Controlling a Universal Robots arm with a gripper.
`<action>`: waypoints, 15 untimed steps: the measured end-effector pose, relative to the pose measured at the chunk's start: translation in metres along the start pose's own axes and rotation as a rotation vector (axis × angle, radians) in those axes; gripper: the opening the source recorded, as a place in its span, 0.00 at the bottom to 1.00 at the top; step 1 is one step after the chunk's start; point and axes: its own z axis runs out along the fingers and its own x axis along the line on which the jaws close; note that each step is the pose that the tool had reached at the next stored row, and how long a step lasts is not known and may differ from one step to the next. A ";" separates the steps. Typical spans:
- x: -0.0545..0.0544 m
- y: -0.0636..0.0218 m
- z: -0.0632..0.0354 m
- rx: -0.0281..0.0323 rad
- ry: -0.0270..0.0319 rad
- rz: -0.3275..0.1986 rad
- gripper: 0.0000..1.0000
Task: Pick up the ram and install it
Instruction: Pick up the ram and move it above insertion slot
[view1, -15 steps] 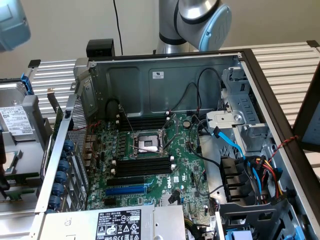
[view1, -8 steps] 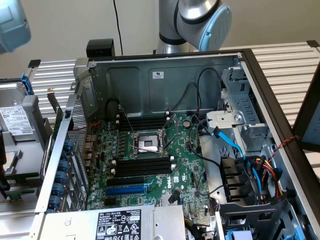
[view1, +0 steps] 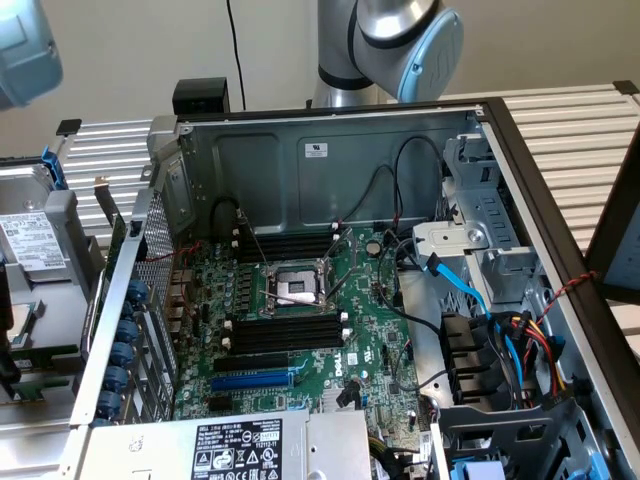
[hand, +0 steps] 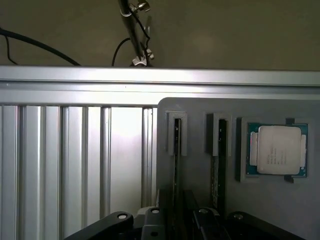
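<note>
A ram stick (hand: 176, 165) stands on edge in a slot of a grey holder (hand: 197, 125) on a ribbed metal table. A second ram stick (hand: 219, 165) stands in the neighbouring slot. My gripper (hand: 177, 222) hovers over the holder in line with the first stick, open and holding nothing. In the exterior view the open computer case (view1: 330, 160) shows its motherboard (view1: 370, 330). Black memory slots with white end clips lie above (view1: 285, 245) and below (view1: 285, 335) the processor socket (view1: 295, 288).
A processor chip (hand: 278, 150) sits in a recess of the holder beside the sticks. A blue expansion slot (view1: 255, 380), loose cables (view1: 500, 340), a drive cage (view1: 490, 220) and the power supply (view1: 235, 450) crowd the case. The arm's base (view1: 390, 50) rises behind it.
</note>
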 end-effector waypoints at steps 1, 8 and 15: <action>0.000 0.0000 0.0000 0.0000 0.0000 0.000 0.27; 0.000 0.0000 0.0000 0.0000 0.0000 0.000 0.25; 0.000 0.0000 0.0000 0.0000 0.0000 0.000 0.18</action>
